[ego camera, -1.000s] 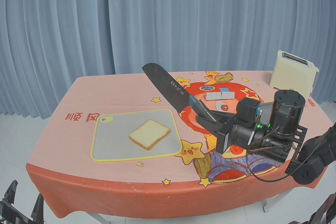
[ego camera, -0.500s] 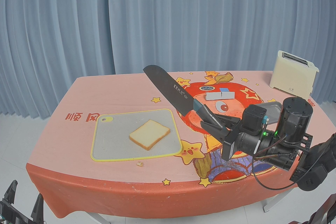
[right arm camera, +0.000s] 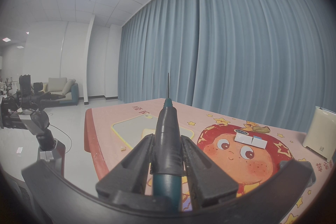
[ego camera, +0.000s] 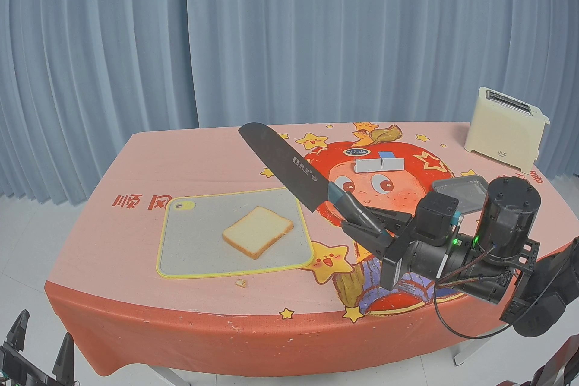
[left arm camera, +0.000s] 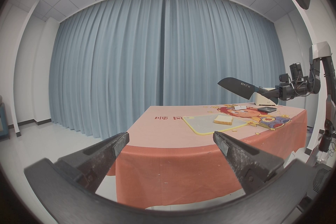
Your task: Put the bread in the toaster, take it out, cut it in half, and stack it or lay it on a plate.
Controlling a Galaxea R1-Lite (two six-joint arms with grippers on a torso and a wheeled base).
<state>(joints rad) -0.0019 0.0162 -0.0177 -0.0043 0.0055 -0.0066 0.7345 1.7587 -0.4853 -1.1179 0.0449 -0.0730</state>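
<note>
Since a second ago the right arm has slid back toward the table's near edge. The black-bladed kitchen knife (ego camera: 283, 163) with a teal-collared dark handle has dipped and swung its tip left. A grey rectangular plastic plate (ego camera: 461, 188) that the arm covered now lies in sight behind it. Bread and board have not shifted.

From the head view, the right gripper (ego camera: 353, 216) has its fingers closed tight around the knife handle. The knife's long axis runs from the gripper up and to the left, with the tip raised in the air and the flat side to the camera. White print on the blade is too small to read. The pale square slice of bread (ego camera: 258, 231) lies flat on the right half of the grey, yellow-rimmed cutting board (ego camera: 193, 236), its corners turned diagonal to the board's edges. The cream two-slot toaster (ego camera: 505, 128) stands at the far right of the salmon cartoon tablecloth (ego camera: 181, 164), which bears red characters beside the board.

The left wrist view shows the left gripper (left arm camera: 171, 138) well off the table, its fingers spread wide with nothing between them.

In the right wrist view the fingers (right arm camera: 206, 168) clamp the handle from both sides. The blade stands edge-on, pointing out over the board.
</note>
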